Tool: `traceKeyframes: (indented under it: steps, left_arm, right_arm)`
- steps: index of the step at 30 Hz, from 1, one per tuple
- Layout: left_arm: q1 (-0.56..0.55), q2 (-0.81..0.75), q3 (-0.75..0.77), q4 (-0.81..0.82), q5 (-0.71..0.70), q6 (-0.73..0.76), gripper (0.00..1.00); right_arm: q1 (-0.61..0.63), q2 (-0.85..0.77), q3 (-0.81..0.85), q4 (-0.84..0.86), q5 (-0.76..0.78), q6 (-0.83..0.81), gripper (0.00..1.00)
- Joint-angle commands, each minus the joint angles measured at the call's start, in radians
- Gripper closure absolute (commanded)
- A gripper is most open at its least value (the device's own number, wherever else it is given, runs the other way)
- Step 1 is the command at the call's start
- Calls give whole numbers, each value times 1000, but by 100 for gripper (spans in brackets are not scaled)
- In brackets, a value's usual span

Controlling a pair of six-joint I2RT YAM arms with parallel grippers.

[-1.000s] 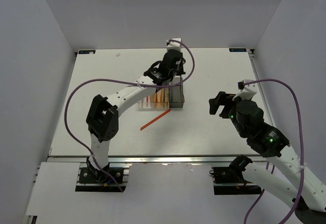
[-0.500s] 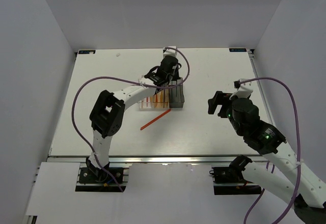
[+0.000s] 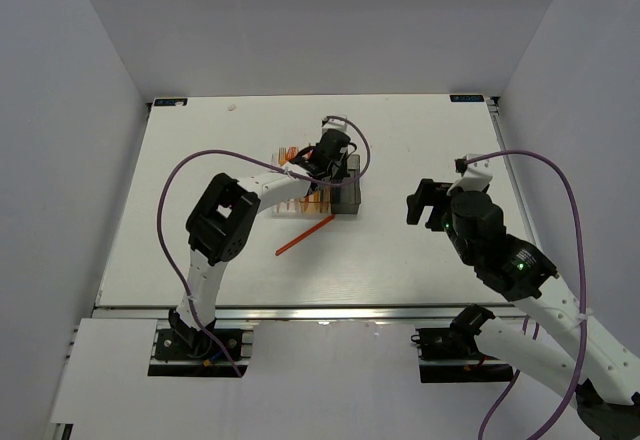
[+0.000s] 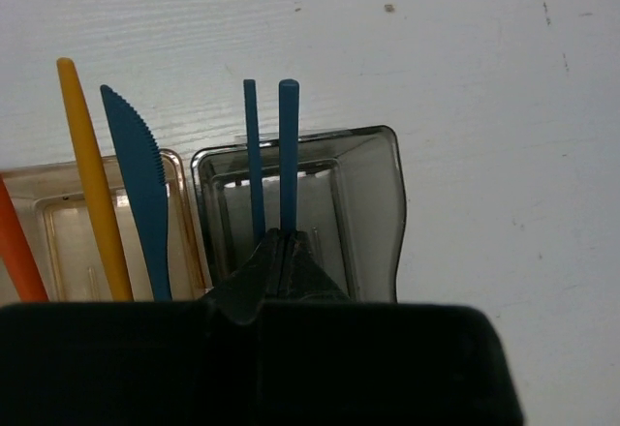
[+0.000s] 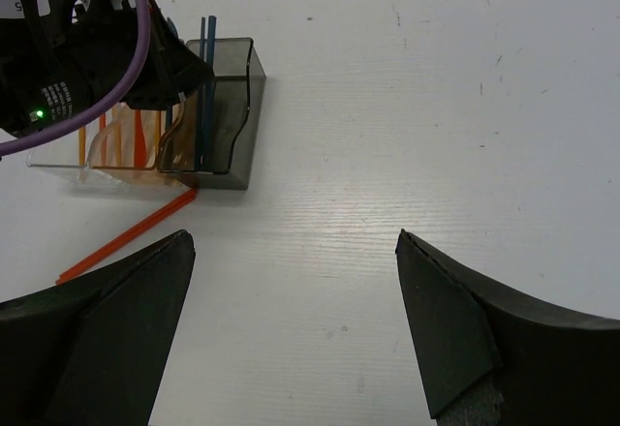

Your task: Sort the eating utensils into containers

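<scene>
Held piece: a thin dark blue plastic utensil (image 4: pixel 289 155), of which only the straight handle shows, is at the open top of the dark smoky grey rectangular plastic bin (image 4: pixel 373 213), the right-hand bin of the row.
Long axis: it runs straight out from the fingertips and crosses the bin's far rim. From the right wrist view it lies lengthwise along the bin, close to level.
Companion: a second thin dark blue plastic stick (image 4: pixel 250 155) runs parallel just to its left in the same bin. I cannot tell whether the two touch.
Left tool (image 4: pixel 283 252): pressed together, pinching the held utensil partway along.
Next move, as I judge it: a release, which depends on the gripped part being inside the grey walls. That part is hidden behind the fingers.
Neighbouring bin: the tan plastic bin (image 4: pixel 182 223), just beside the grey one, holds a yellow-orange plastic utensil (image 4: pixel 92 184) and a dark blue serrated plastic knife (image 4: pixel 140 194).
Loose piece: a long thin orange plastic utensil (image 3: pixel 305 235) lies flat on the white counter (image 3: pixel 200 160) just in front of the bins. It lies diagonally, with one end near the grey bin's front corner, and the left tool is nearer to it.
Right tool (image 5: pixel 293 252): spread wide, holding nothing, well apart to the right of the bins.
</scene>
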Motion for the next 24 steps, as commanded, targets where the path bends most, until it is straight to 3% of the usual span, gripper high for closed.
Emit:
traceKeyframes:
  steps: [1, 6, 9, 14, 19, 24]
  left_arm:
    - [-2, -26, -2, 9, 11, -9, 100]
    - [-2, -31, -14, 6, 4, -32, 100]
    - [-2, -41, -22, 20, 7, -42, 87]
    - [-2, -51, -19, 25, 10, -57, 84]
    - [-2, -60, -11, 29, 22, -66, 72]
    - [-2, -84, 1, 25, 30, -71, 67]
  right_arm:
    - [-1, -1, -4, 28, 6, -21, 11]
    - [-1, -3, -7, 32, 1, -19, 11]
    - [-1, -3, -10, 32, -2, -21, 11]
    - [-1, -7, -13, 32, -2, -21, 11]
    - [-1, -6, -13, 31, -5, -21, 11]
    - [-1, -7, -12, 32, -5, -22, 11]
